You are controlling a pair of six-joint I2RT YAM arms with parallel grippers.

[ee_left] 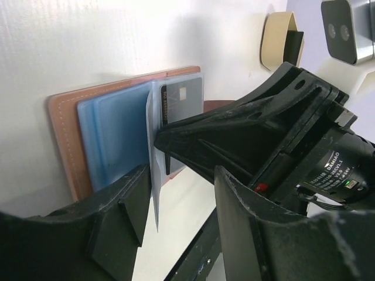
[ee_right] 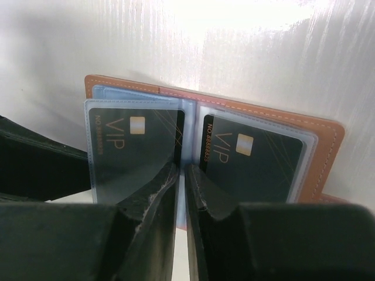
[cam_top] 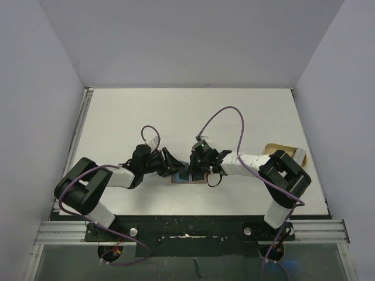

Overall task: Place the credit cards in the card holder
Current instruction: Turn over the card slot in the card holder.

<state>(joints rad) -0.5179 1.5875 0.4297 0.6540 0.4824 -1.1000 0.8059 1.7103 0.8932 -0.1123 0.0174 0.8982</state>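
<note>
Well, the small reddish-brown leather bifold card holder lies spread open and flat on the white surface. In the top view it sits toward the 6 o'clock edge, between the two arms. The left end effector reaches it from 9 o'clock and the right end effector from 3 o'clock, their tips close together over it.

Pale blue see-through plastic covers both halves of the card holder. The right wrist view shows a dark grey-blue credit card with gold "VIP" lettering at 9 o'clock of the fold. A second credit card of the same look lies at 3 o'clock of the fold. Each is behind plastic (whether fully seated in a pocket, I cannot tell).

The right end effector is clenched almost together at the fold, resting against one side of a thin clear plastic sleeve. In the left wrist view that sleeve stands up on edge from the card holder. The left end effector is released, its jaws spread on either side of the raised sleeve's near edge and gripping nothing. Whether one finger brushes the plastic is unclear.

A tan oval tray sits well apart at 3 o'clock of the card holder, near the surface's 3 o'clock edge.
</note>
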